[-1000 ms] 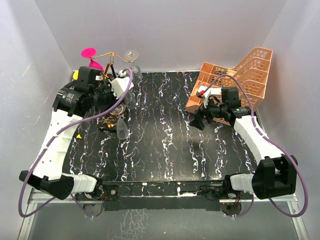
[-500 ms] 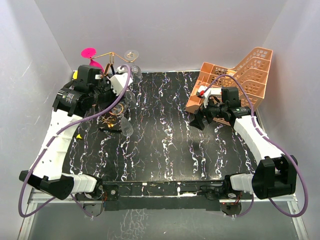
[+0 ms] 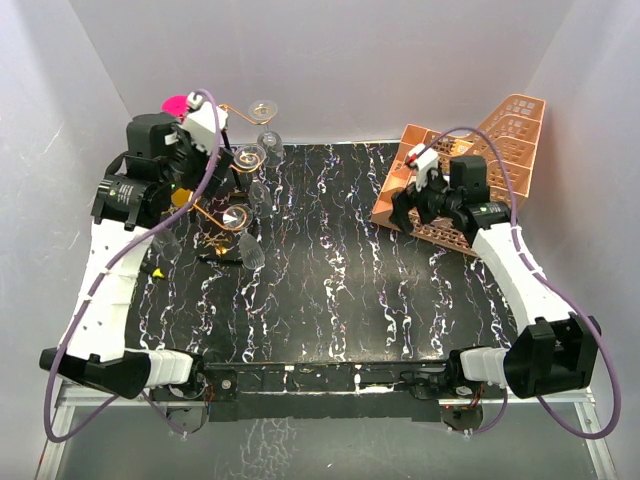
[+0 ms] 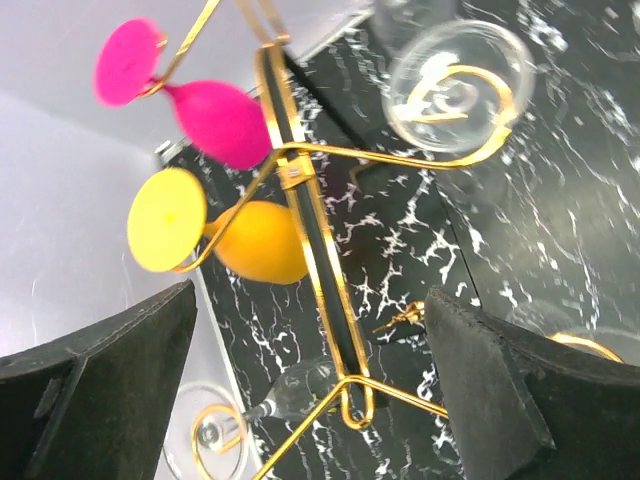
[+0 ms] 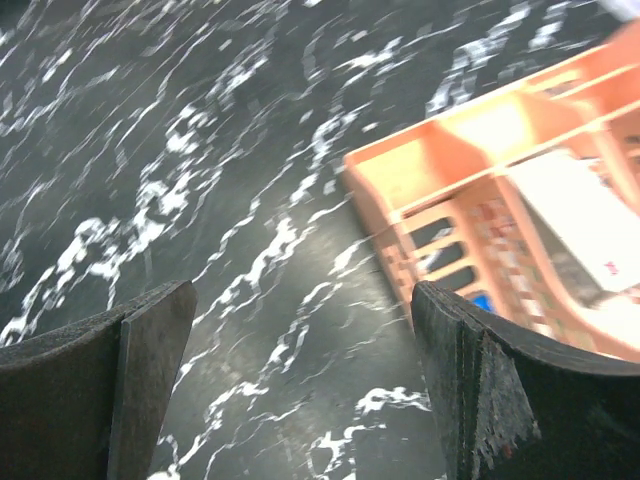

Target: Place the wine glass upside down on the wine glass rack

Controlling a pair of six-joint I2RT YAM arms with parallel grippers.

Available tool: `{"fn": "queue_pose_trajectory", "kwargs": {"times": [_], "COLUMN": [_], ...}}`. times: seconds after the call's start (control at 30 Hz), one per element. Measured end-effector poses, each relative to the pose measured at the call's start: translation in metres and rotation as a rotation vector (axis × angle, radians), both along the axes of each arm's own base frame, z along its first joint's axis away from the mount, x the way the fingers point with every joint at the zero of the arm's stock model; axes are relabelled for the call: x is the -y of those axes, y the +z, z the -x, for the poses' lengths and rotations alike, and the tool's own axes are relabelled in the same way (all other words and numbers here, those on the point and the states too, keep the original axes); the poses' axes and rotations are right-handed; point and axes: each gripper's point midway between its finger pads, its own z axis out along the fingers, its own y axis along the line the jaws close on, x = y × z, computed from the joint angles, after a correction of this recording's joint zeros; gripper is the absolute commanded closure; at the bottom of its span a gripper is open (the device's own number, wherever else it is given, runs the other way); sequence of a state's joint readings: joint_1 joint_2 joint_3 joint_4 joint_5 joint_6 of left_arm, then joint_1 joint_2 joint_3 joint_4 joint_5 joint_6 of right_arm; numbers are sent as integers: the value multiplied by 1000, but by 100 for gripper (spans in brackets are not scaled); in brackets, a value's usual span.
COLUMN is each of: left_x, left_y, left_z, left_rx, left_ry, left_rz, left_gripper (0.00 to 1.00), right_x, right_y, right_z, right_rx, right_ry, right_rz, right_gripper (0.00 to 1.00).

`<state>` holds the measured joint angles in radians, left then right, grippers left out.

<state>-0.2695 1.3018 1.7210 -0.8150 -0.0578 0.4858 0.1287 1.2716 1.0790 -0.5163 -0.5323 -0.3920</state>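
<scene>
Left wrist view: the wine glass rack (image 4: pixel 300 200) fills the gap between the fingers. Its dark post runs from far ahead of the fingertips back to a point level with them, and gold wire arms spread to both sides. The left gripper (image 4: pixel 308 300) stands wide apart, with no pad touching anything and nothing held. The right gripper (image 5: pixel 300 300) is spread equally wide and empty over the table (image 5: pixel 200 150), with the orange tray (image 5: pixel 500 200) ahead of the finger on that view's right side.

The wine glass (image 4: pixel 455 80) hangs ahead of and above the finger on the view's right side, well clear of its pad. It is taken to be the task's glass. Its round foot sits around a curled scroll end, and it appears to be seated upside down.

Handling, as a judgement:
- Light, rigid and brittle, with a smooth and probably slippery surface.
- The thin stem is the weakest part.
- Grip across the bowl with gentle closure, or cradle the stem just under the foot.
- It rests on the wire by its foot alone, so a nudge may swing or unseat it.

Appearance: colourless and transparent, with the gold scroll visible through the circular foot. The bowl is faint against the black marbled surface.

A pink glass (image 4: pixel 215 120) and a yellow-orange glass (image 4: pixel 260 240) hang ahead of the opposite finger. A second clear glass (image 4: pixel 215 435) sits beside that finger's tip.
</scene>
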Motion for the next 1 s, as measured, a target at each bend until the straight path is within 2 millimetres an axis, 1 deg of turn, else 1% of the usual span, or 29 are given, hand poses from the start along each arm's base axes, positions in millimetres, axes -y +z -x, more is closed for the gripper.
{"fn": "queue_pose_trajectory", "kwargs": {"times": [0.1,0.17,0.2,0.27,0.33,0.4,0.53,0.63,0.73,0.8,0.87,1.0], "left_x": [-24,-39,-46,-58,-66,-70,-71,-70,-69,-67,-66,-67], "left_y": [11,16,19,23,28,33,49,64,71,70,64,54], "left_z": [-9,-10,-7,-3,2,8,19,30,45,54,62,71], "left_rx": [58,94,107,139,171,199,264,327,370,387,389,384], "left_ry": [133,217,242,299,337,359,366,350,330,316,307,312], "left_rz": [58,123,139,202,270,328,402,426,428,429,432,438], "left_gripper": [3,3,3,3,3,3,3,3,3,3,3,3], "right_x": [18,31,37,48,56,63,71,71,63,58,57,62], "right_y": [36,65,79,104,121,135,162,174,180,184,191,213], "right_z": [-24,-38,-44,-53,-54,-50,-40,-34,-25,-16,-4,18], "right_rx": [84,154,188,255,301,337,402,423,423,427,442,504], "right_ry": [-137,-234,-282,-371,-434,-484,-536,-538,-489,-453,-433,-434], "right_rz": [33,42,42,31,14,-5,-41,-64,-77,-85,-93,-112], "right_gripper": [1,1,1,1,1,1,1,2,1,1,1,1]}}
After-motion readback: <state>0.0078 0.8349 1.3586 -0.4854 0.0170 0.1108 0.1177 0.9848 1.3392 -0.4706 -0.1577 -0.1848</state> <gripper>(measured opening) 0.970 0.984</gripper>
